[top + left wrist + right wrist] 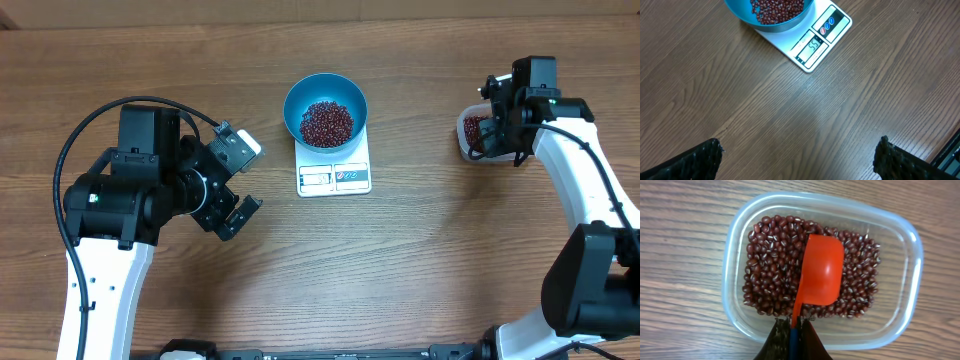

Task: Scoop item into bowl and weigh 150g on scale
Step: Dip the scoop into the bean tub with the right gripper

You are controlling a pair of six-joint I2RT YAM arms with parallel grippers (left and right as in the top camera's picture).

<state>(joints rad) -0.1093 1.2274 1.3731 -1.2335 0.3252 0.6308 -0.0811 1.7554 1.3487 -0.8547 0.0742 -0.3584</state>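
**A:** In the clear tub [900, 305] at your right, the red-orange measuring cup [822, 272] lies on its side on the maroon beans [772, 265], and it looks empty. Your right fingers [774, 342] are clenched on its handle, just over the tub's near rim.

**B:** And your left fingers [695, 162] are spread wide with nothing between them, hanging over bare tabletop [450, 260] to the left of the scale [334, 178]. They have no job at present.

**A:** The blue bowl [294, 108] sits on the scale and already holds a low heap of beans. The tub stands well apart from it, off to the right.

**B:** So I judge that you are at the scooping step: cup in the supply, nothing loaded.

**A:** Agreed. The display [813, 45] shows digits in the left wrist view, but they are too small for me to read with any trust.

**B:** Then your next move calls for tipping the cup's lip down, pushing it into the beans and levelling it before you lift.

**A:** Carry it flat across to the bowl, or beans will likely roll off onto the tabletop. Pour gently, since a glossy heap like this probably runs out all at once.
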